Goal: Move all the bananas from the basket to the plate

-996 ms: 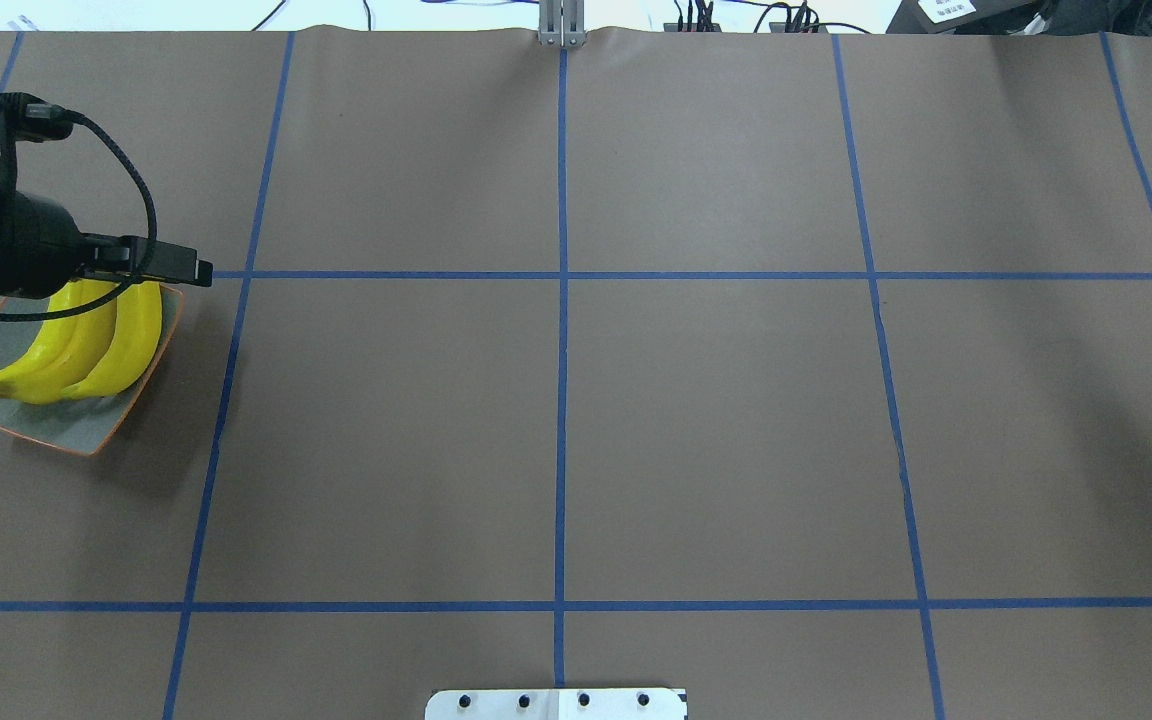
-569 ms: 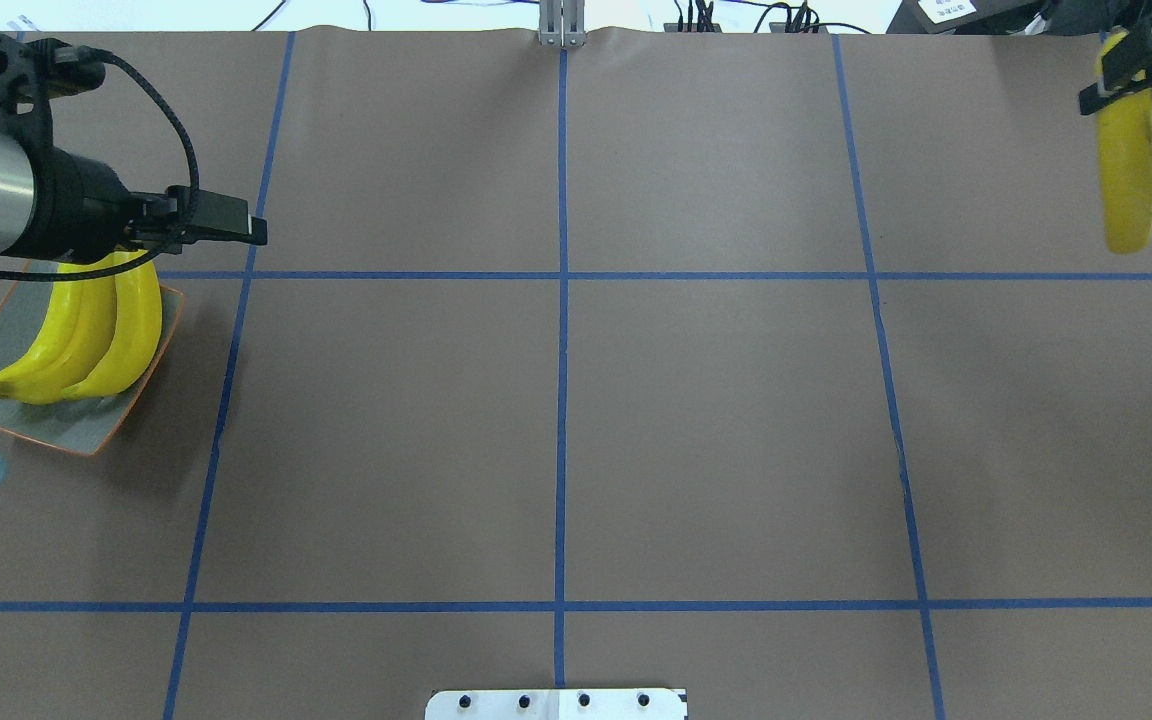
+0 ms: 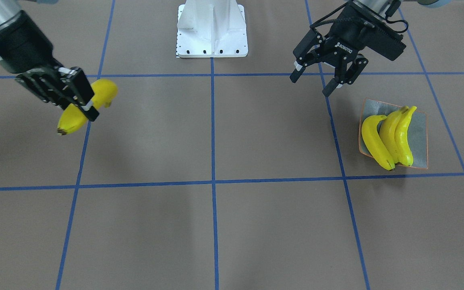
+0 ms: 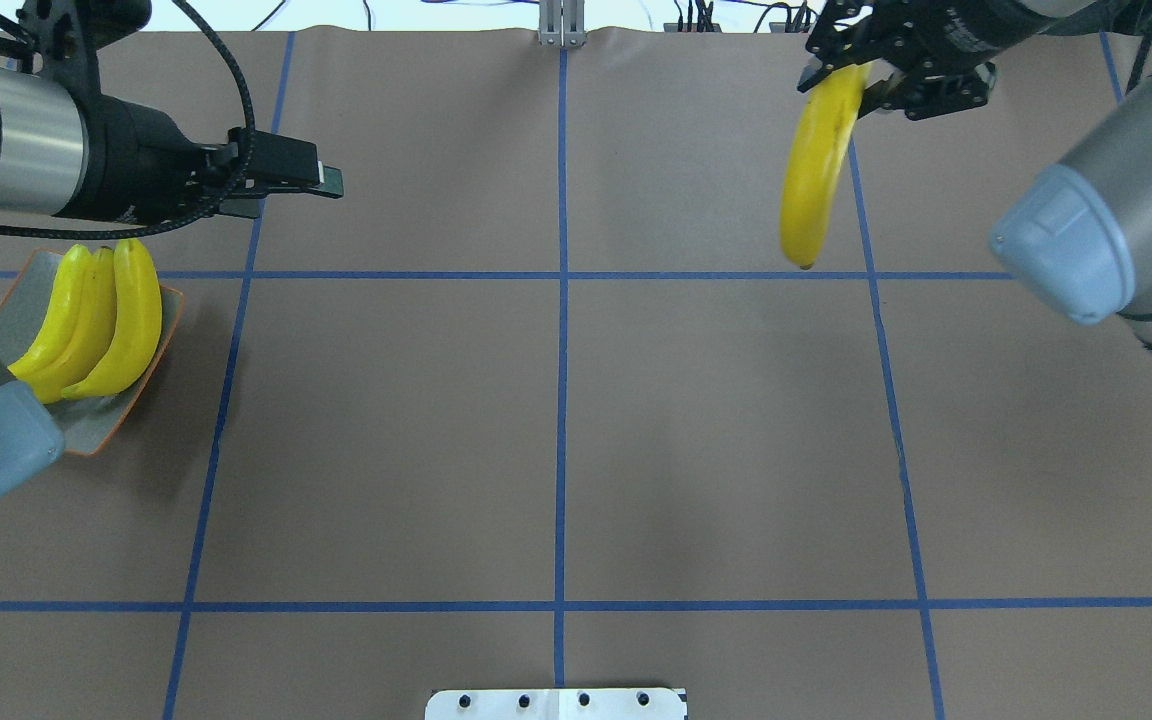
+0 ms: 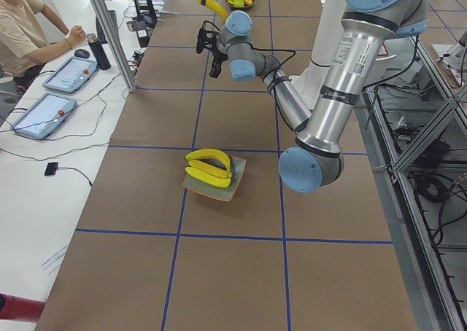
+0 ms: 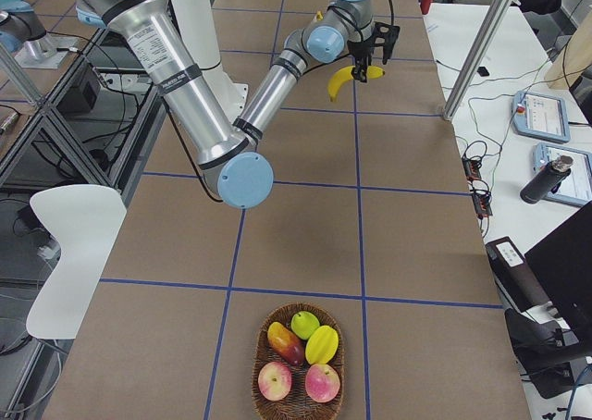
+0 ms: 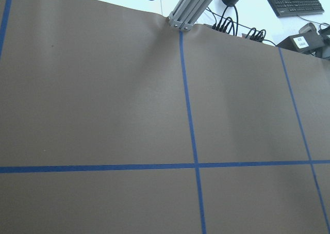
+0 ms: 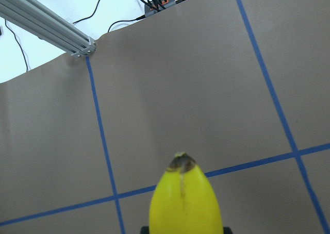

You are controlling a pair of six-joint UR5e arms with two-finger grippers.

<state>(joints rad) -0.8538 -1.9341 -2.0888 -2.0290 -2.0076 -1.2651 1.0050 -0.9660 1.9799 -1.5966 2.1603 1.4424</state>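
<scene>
Three yellow bananas point(image 3: 391, 137) lie side by side on the grey-green plate point(image 3: 419, 139) with an orange rim; the overhead view shows these bananas point(image 4: 96, 320) and the plate point(image 4: 96, 428) at the table's left edge. My left gripper point(image 3: 311, 82) hangs open and empty above the table, beside the plate toward the table's middle. My right gripper point(image 3: 83, 104) is shut on a fourth banana point(image 3: 71, 121), held in the air at the far right. That banana point(image 4: 814, 170) sticks out on both sides of the gripper point(image 4: 861, 78). The basket point(image 6: 256, 374) holds other fruit and no bananas.
Blue tape lines grid the brown table cover. The robot's white base plate point(image 3: 212, 28) stands at the table's near middle. The basket with apples and other fruit sits at the table's right end. A person point(image 5: 25, 25) sits at a side desk with tablets.
My right arm has swung in from the right edge toward the middle with the banana in its gripper. The left arm has risen and drawn away from the plate.
</scene>
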